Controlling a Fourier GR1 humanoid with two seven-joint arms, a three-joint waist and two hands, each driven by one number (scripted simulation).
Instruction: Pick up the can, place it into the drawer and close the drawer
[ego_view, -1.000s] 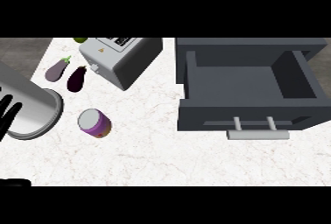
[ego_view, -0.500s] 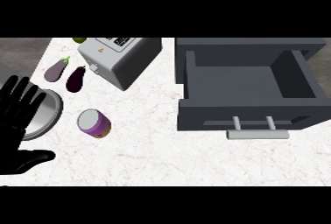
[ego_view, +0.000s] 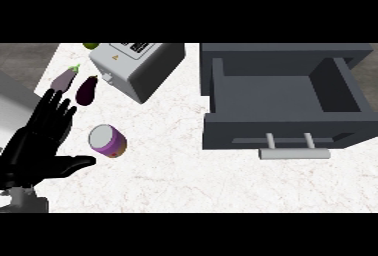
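**Can on counter, left hand open beside it**

Can (ego_view: 108, 141) sits on the white counter (ego_view: 184, 180), left of centre, tipped a little so its pale top faces up, purple band round the side. Nothing holds it.

Left hand (ego_view: 33, 150) shows at the left edge, black, flat and spread. Fingers (ego_view: 55, 107) are straight and fanned, pointing up the view. Thumb (ego_view: 74, 164) sticks out to the right, its tip just below and left of the can; cannot tell if it touches. Grey wrist (ego_view: 23, 200) is at the bottom-left corner.

Drawer (ego_view: 284, 132) is on the right, pulled open, dark grey, inside bare. Its pale bar handle (ego_view: 294, 153) faces the lower edge. Can and drawer are well apart.

Toaster (ego_view: 136, 65) stands at the top, turned at an angle. 2 eggplants lie left of it: light purple one (ego_view: 63, 79) and dark one (ego_view: 87, 90), side by side, above the can. A small green thing (ego_view: 90, 45) shows at the top edge; cannot tell what it is.

Right hand does not show.
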